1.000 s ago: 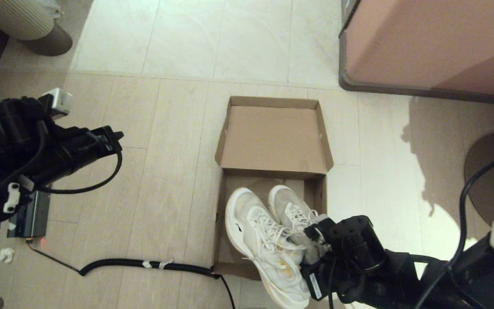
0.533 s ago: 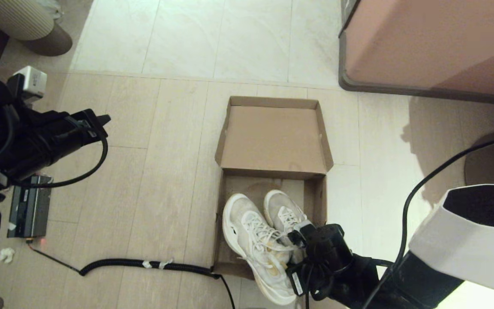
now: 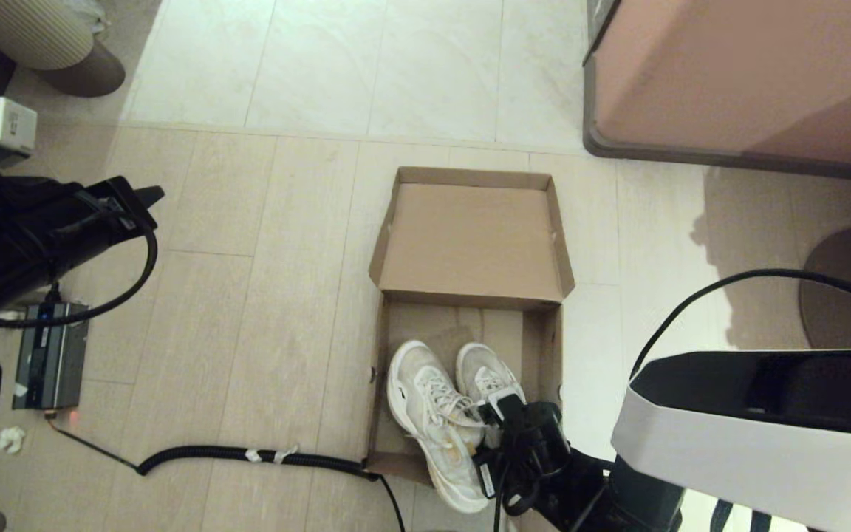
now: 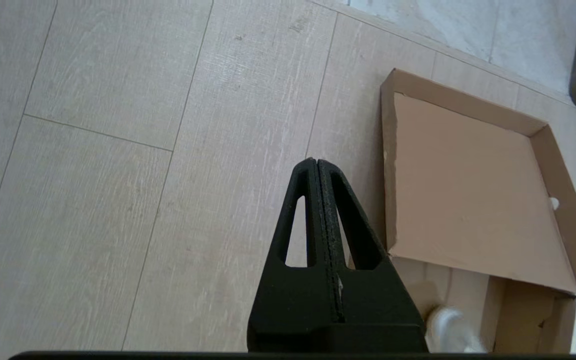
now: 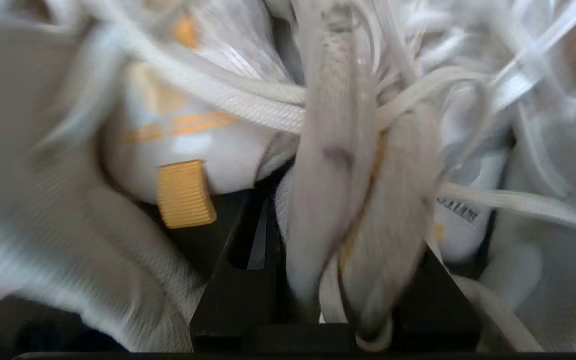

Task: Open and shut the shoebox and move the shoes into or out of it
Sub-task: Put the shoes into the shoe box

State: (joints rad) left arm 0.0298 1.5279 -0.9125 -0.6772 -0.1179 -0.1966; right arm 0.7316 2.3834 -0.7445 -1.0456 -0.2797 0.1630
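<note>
We see the cabinet [image 3: 736, 81] at the far right of the floor [image 3: 285, 244]. In the middle lies the shoebox [image 3: 470, 244], its lid folded flat away from us. The shoes [image 3: 440, 414] are being lowered together into the near end of the box, heels hanging over its front wall. Our right tool [image 5: 338, 235] is clamped on the bunched collars and tongues of both shoes. Our left tool [image 4: 317, 172] hangs over bare floor left of the box, fingers pressed together. We judge the pinch deep, but soft mesh or a lace may slip out, dropping one shoe across the wall.
</note>
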